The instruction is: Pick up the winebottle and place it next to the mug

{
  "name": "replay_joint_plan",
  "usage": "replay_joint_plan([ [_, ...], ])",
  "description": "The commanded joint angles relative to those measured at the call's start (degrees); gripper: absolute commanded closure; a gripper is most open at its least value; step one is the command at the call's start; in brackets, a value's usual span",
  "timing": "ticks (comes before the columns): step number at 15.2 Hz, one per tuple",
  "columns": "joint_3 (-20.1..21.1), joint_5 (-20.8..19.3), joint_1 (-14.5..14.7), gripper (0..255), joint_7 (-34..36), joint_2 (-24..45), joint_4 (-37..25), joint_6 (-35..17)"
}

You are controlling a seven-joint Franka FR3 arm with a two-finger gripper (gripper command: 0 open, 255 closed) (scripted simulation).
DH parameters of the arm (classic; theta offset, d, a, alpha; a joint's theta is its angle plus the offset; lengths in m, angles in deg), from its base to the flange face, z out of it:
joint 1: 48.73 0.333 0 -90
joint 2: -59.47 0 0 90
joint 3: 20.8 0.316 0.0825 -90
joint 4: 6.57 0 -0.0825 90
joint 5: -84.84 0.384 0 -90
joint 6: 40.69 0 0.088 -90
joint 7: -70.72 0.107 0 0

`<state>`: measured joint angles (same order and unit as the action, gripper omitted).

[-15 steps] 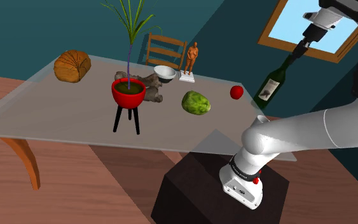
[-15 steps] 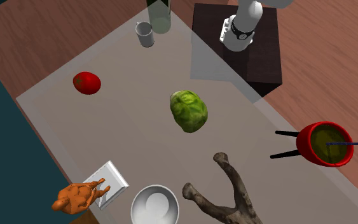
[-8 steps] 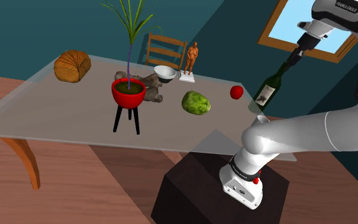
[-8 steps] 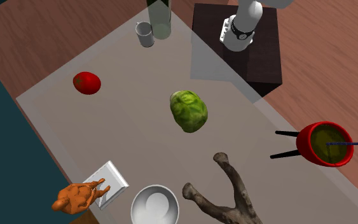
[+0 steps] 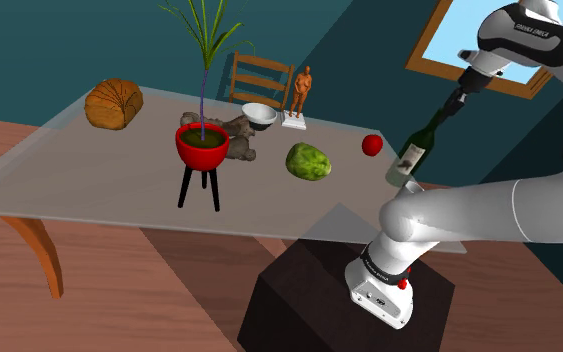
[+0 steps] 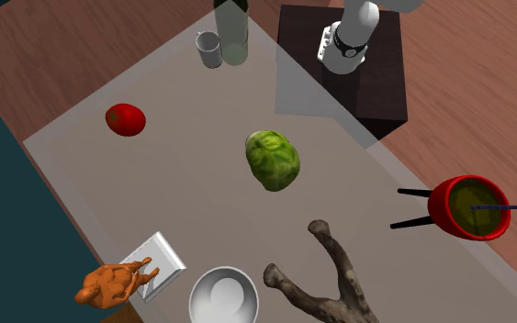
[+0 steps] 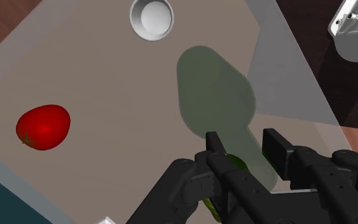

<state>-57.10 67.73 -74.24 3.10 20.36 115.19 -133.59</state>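
Note:
The dark green wine bottle [image 5: 414, 150] hangs tilted over the table's corner nearest the arm, its base low above the surface. My gripper [image 5: 458, 97] is shut on its neck. From the wrist, my gripper [image 7: 244, 153] has both fingers [image 7: 276, 148] clasping the green neck, and the bottle's body [image 7: 219, 95] stretches away from the fingertips. The small grey mug [image 7: 151, 17] stands upright past the bottle's base. In the second exterior view the bottle [image 6: 231, 32] sits just to the right of the mug [image 6: 209, 49], a small gap between them.
A red fruit [image 5: 372, 145] and a green cabbage [image 5: 308, 161] lie on the grey table [image 5: 89, 170] further in. A red plant pot on black legs [image 5: 202, 145], a bowl [image 5: 259, 114], driftwood and an orange figurine [image 5: 301, 92] stand beyond. The table edge runs close beside the bottle.
The gripper has carried the bottle down and toward the shoulder view's left, lower over the table. In the second exterior view the bottle reaches further into the picture beside the mug.

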Motion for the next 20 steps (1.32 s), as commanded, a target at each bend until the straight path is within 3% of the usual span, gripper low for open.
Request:
replay_joint_plan([
  [1, -0.40, -0.32, -0.15, 255, -0.01, -0.22, 1.53, -1.40],
  [20, -4.78, -3.87, -1.65, 255, 0.23, -1.16, 15.97, -15.18],
])
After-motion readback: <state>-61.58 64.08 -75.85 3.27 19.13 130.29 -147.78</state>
